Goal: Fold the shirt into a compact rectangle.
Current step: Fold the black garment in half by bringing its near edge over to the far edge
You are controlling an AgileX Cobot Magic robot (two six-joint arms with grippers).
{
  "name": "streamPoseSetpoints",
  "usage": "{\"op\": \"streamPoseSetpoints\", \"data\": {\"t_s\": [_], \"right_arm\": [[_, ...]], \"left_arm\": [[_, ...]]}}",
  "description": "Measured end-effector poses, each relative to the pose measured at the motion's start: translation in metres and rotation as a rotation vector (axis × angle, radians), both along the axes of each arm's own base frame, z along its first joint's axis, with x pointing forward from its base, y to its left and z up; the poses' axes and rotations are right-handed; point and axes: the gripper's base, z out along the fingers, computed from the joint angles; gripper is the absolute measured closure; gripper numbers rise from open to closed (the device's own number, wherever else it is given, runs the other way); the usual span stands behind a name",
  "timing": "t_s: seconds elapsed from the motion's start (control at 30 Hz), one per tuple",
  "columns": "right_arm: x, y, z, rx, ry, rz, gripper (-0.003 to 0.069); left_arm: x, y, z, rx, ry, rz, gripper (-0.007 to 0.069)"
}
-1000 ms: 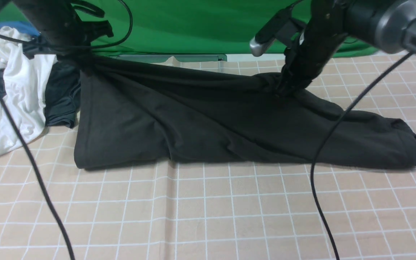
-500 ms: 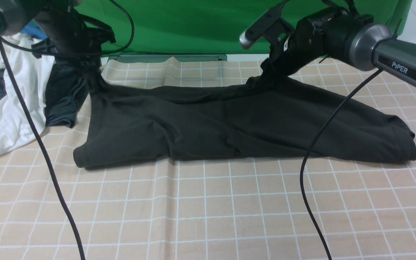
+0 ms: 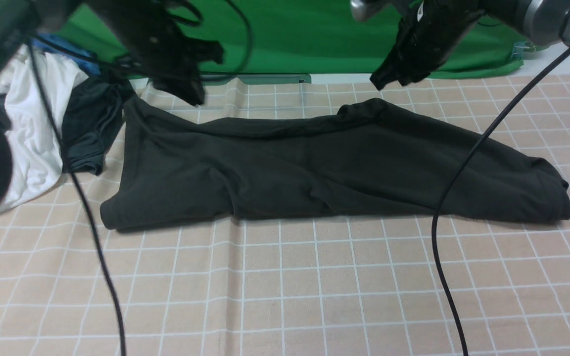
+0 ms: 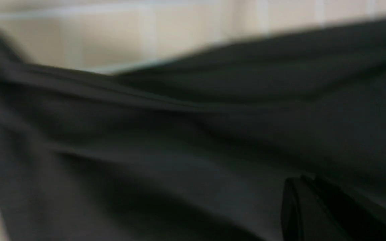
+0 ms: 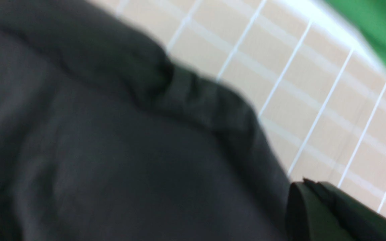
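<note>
Black shirt (image 3: 314, 163), beige checked cloth (image 3: 285, 287)

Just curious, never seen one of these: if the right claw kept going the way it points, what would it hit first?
Most likely the black shirt: the right gripper, shut and empty, points down toward its raised far edge. Depth is hard to judge.

On your far left a white garment (image 3: 32, 133) lies crumpled on the checked cloth (image 3: 285, 296). A dark grey garment (image 3: 89, 128) touches its right side, with blue cloth (image 3: 62, 47) behind them. A green backdrop (image 3: 290, 39) lines the far edge.
</note>
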Motion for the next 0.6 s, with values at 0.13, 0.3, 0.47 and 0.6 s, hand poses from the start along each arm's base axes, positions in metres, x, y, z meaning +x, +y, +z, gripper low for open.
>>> {"op": "streamPoseSetpoints", "data": {"t_s": [0.13, 0.3, 0.47, 0.6], "right_arm": [[-0.001, -0.006, -0.002, 0.029, 0.046, -0.018, 0.0623], [-0.001, -0.010, -0.003, 0.049, 0.063, -0.028, 0.0623], [-0.002, -0.008, -0.003, 0.065, 0.076, -0.030, 0.0623], [-0.003, -0.004, -0.003, 0.120, 0.095, -0.032, 0.0623]], "left_arm": [[-0.005, -0.046, -0.022, 0.004, 0.003, -0.116, 0.0608], [0.002, -0.077, -0.057, -0.002, -0.041, -0.144, 0.0606], [0.015, -0.075, -0.097, 0.008, -0.039, -0.113, 0.0606], [0.032, -0.068, -0.102, -0.008, -0.171, -0.053, 0.0606]]}}
